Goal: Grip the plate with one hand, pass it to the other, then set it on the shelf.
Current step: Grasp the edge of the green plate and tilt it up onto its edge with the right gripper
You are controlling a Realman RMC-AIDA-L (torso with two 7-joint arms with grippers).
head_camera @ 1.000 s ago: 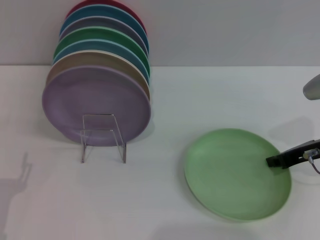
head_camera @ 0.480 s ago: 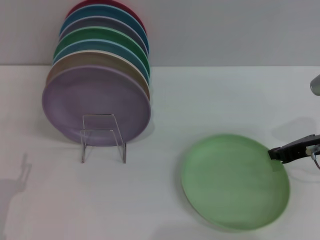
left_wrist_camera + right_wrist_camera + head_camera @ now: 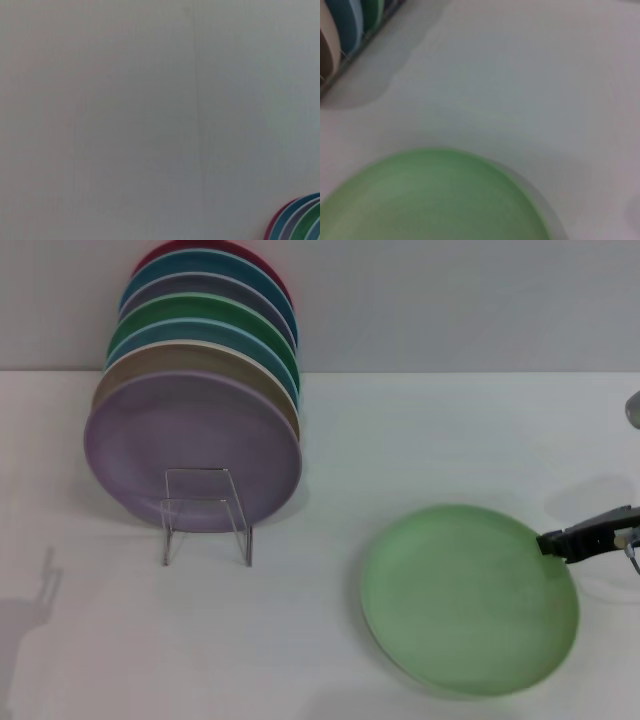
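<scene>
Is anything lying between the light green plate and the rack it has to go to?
Nothing visible does. The plate sits with the right gripper at its rim; bare white table runs from it to the rack, which already holds a row of upright plates.

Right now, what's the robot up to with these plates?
The right gripper is at the right rim of the light green plate, which sits on the white table; the head view does not settle whether it is gripped. The left gripper is out of sight, so no handover yet. The wire rack on the left holds a row of upright plates, lilac plate in front.
</scene>
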